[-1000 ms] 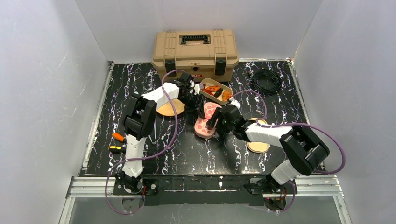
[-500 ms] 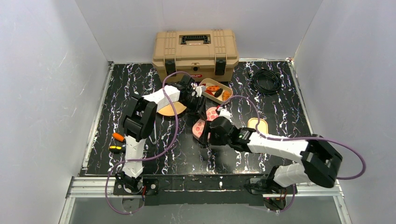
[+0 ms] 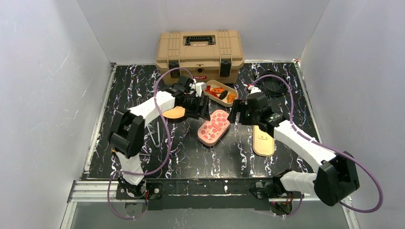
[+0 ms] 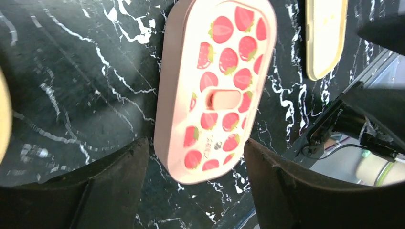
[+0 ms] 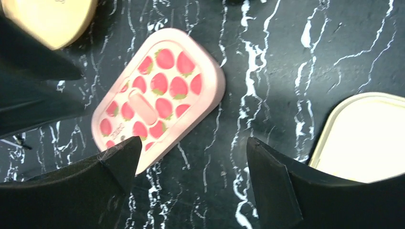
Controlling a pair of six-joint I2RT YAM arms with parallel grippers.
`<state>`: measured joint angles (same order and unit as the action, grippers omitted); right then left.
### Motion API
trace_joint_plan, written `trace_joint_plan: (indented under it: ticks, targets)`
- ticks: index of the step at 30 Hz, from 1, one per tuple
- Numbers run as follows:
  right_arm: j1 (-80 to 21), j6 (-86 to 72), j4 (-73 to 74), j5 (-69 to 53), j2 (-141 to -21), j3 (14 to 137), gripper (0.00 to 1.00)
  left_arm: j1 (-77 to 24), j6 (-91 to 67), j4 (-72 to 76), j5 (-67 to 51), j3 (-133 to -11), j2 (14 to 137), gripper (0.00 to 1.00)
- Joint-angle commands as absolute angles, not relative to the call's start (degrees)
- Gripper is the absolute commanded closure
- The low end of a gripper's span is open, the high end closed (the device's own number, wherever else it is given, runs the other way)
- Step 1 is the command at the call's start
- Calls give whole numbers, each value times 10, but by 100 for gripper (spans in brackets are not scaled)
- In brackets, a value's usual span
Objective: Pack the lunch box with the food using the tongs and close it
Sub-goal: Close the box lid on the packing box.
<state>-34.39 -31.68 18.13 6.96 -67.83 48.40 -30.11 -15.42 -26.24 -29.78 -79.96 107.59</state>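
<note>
The open tan lunch box (image 3: 230,90) stands in front of the toolbox, with orange-red and dark food (image 3: 217,90) inside. Its pink strawberry lid (image 3: 214,127) (image 4: 217,90) (image 5: 157,98) lies flat on the table. My left gripper (image 3: 204,110) (image 4: 195,143) hovers open above the lid's far end, with nothing held. My right gripper (image 3: 234,116) (image 5: 193,140) is open and empty just right of the lid. Thin metal tongs (image 3: 154,135) lie on the table by the left arm.
A cream inner lid (image 3: 263,140) (image 5: 367,138) (image 4: 325,38) lies right of the pink lid. A tan plate (image 3: 174,112) (image 5: 47,19) sits under the left arm. The tan toolbox (image 3: 199,51) stands at the back, with a black cable coil (image 3: 272,83) at the back right.
The pink lid, flat on the table between both grippers before, still lies flat. Both grippers have opened wider and risen away from it. The right arm has swung back and to the right.
</note>
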Motion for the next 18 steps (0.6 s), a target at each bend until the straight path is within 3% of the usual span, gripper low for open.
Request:
trace_joint_plan:
  ticks: [1, 13, 18]
  targets:
    - [-274, -206, 139, -85, -730, 536, 12, -295, -192, -246, -225, -758, 976, 29]
    - [-224, -181, 70, -216, -895, 570, 27, -287, -398, -56, -303, -513, 848, 28]
    - [-234, -220, 33, -251, -878, 511, 33, -287, -468, 40, -329, -443, 848, 28]
